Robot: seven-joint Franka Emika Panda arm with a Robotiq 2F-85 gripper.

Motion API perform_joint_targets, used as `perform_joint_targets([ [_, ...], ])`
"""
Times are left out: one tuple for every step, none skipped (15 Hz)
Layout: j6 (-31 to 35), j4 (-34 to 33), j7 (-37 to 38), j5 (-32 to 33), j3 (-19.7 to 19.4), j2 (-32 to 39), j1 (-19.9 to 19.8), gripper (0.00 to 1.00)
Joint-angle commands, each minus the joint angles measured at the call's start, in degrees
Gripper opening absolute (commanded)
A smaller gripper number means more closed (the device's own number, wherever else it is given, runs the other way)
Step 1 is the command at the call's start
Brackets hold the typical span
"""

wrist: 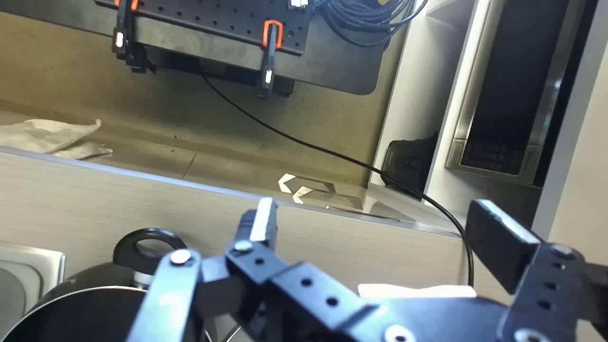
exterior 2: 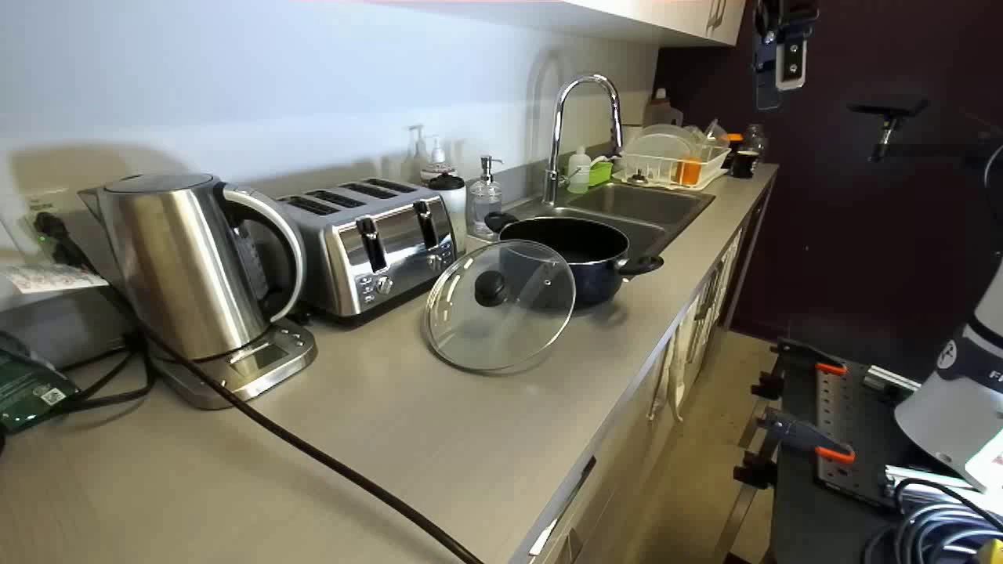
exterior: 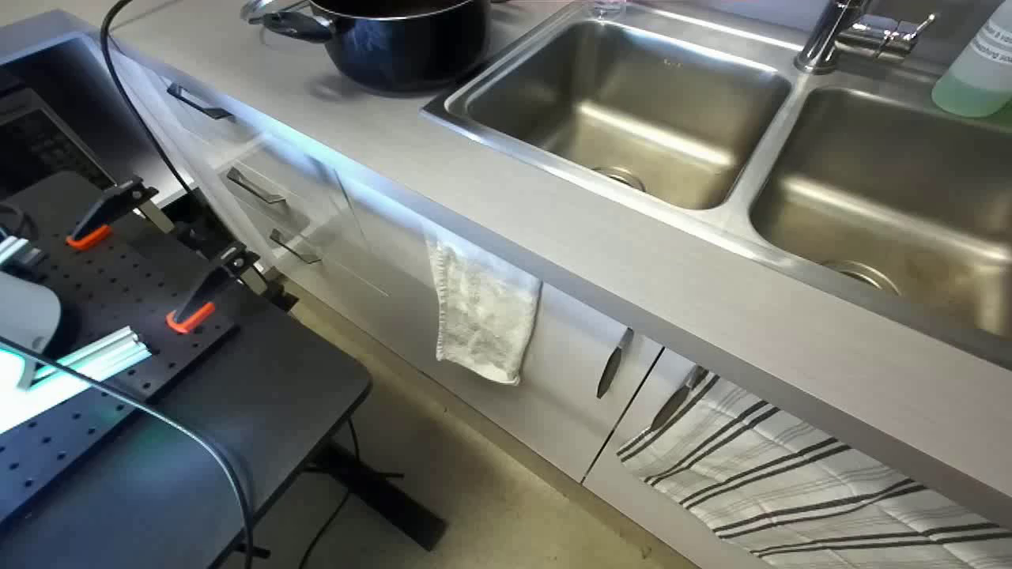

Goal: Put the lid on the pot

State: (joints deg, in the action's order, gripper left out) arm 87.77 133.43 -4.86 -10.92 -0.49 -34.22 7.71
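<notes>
While the claw (wrist: 382, 232) hangs spread wide, the black pot (exterior 2: 599, 276) stands on the surface (exterior 2: 439, 439) beside the sink (exterior: 648, 87). The glass lid (exterior 2: 501, 313) rests tilted just beside the pot.

Pot (exterior 2: 602, 276): round, glossy black, two dark side handles; uncovered, upright on counter (exterior 2: 486, 439). Lid (exterior 2: 501, 325): round, clear glass, black knob; tilted, just beside pot.

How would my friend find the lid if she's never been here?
On the long counter, look for the shiny toaster. Nearby stands a dark pot, and the lid tilts up beside it. Unlike those neighbours, it's a see-through disc with a round black knob.
</notes>
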Motion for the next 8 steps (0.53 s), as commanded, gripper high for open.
perform_joint_targets([
  [-0.2,-0.2,-0.5,-0.4,0.9,0.0,-1.2,1.00],
  [-0.2,-0.2,-0.5,-0.4,0.9,0.0,-1.2,1.00],
  [-0.2,-0.2,-0.5,-0.4,0.9,0.0,-1.2,1.00],
  [-0.2,-0.2,-0.5,-0.4,0.9,0.0,-1.2,1.00],
  [-0.2,-0.2,-0.5,-0.4,0.9,0.0,-1.2,1.00],
  [-0.2,-0.2,-0.5,-0.4,0.9,0.0,-1.2,1.00],
  [-0.2,-0.2,-0.5,-0.4,0.9,0.0,-1.2,1.00],
  [0.2,-0.3,-0.7,0.0,1.2,0.5,-1.2,1.00],
])
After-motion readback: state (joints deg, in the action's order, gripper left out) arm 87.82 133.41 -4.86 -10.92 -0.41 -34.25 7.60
